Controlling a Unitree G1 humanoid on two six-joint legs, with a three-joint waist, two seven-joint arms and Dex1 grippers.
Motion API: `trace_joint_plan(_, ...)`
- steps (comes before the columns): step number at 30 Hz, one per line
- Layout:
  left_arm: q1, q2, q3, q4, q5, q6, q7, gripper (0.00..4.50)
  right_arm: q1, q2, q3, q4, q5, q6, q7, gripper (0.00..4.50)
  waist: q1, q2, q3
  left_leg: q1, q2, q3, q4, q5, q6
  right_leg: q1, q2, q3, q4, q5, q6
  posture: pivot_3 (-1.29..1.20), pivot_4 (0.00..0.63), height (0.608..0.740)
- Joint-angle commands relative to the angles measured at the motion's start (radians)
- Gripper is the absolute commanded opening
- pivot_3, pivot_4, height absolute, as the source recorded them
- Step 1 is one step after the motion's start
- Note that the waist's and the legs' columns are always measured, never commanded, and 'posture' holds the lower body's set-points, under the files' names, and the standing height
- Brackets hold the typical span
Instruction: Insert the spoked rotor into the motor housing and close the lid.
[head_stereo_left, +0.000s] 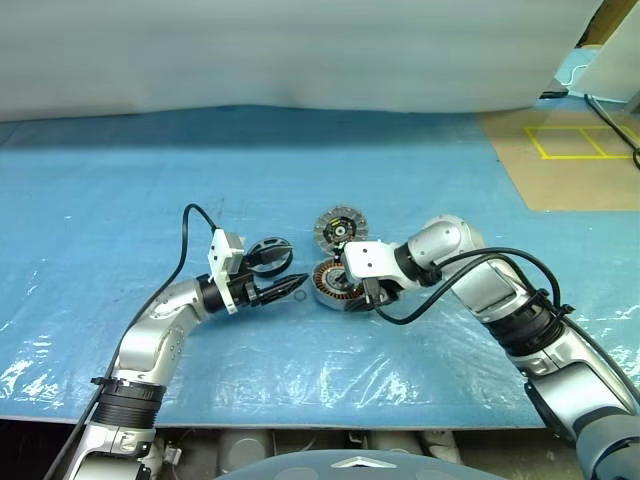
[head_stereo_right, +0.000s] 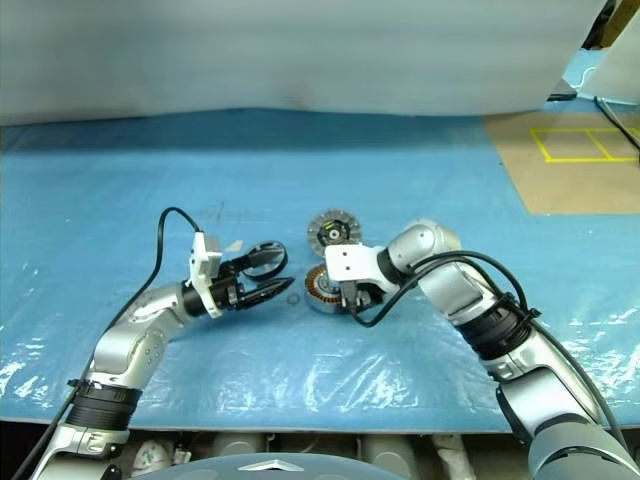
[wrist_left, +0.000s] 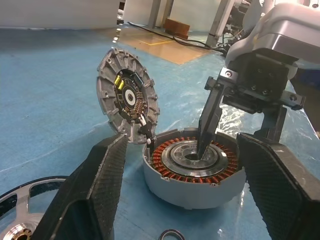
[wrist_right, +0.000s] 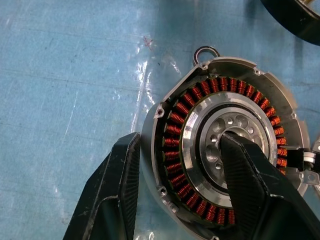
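Housing (head_stereo_left: 338, 283) lies on the blue plastic-covered surface (head_stereo_left: 120, 200), windings up. Right gripper (wrist_right: 180, 195) straddles its wall, one finger in the dark centre, one outside, jaws about half apart; whether they press the wall is hard to tell. Lid (head_stereo_left: 338, 230) leans against the housing's far side. Left gripper (head_stereo_left: 283, 291), jaws wide and empty, partly hides the rotor (head_stereo_left: 268, 252) beside the housing. A tan patch of the work surface with yellow tape (head_stereo_left: 575, 140) lies beyond.

Bright even light, glare on blue sheet (head_stereo_left: 300, 380)
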Motion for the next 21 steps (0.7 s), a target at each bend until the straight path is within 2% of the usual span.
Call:
trace_joint_plan(1, 0.009, 0.008, -0.005, -0.032, -0.013, 0.002, -0.02, 3.69, 0.041, -0.034, 0.033, -0.044, -0.018, 0.065, -0.018, 2.07, 0.002, 0.0, 0.0, 0.001, 0.0, 0.0, -0.001, 0.0, 0.0, 0.0, 0.0, 0.0, 0.0, 0.0, 0.0, 0.0, 0.15, 0.74)
trace_joint_plan(9, -0.031, 0.021, -0.004, -0.002, -0.008, 0.01, -0.044, 3.69, 0.047, -0.039, 0.043, -0.076, 0.022, 0.135, -0.039, 2.07, 0.015, 0.0, 0.0, 0.005, 0.0, 0.001, -0.003, 0.0, 0.0, 0.002, 0.0, 0.002, -0.001, 0.0, 0.0, 0.0, 0.15, 0.74)
trace_joint_plan(16, -0.051, 0.016, -0.005, 0.004, -0.009, 0.016, -0.041, 3.69, 0.037, -0.062, 0.019, -0.087, 0.083, 0.169, -0.037, 4.4, 0.015, 0.0, 0.0, 0.008, -0.001, 0.002, -0.005, 0.0, 0.0, 0.006, 0.0, 0.002, -0.003, 0.0, 0.0, 0.0, 0.15, 0.74)
trace_joint_plan(21, -0.053, 0.017, -0.001, -0.003, -0.008, 0.02, -0.035, 3.69, 0.015, -0.101, -0.037, -0.114, 0.184, 0.184, 0.002, 4.4, 0.016, 0.0, 0.0, 0.009, -0.001, 0.002, -0.005, 0.0, 0.0, 0.007, 0.0, 0.002, -0.003, 0.0, 0.0, 0.0, 0.15, 0.74)
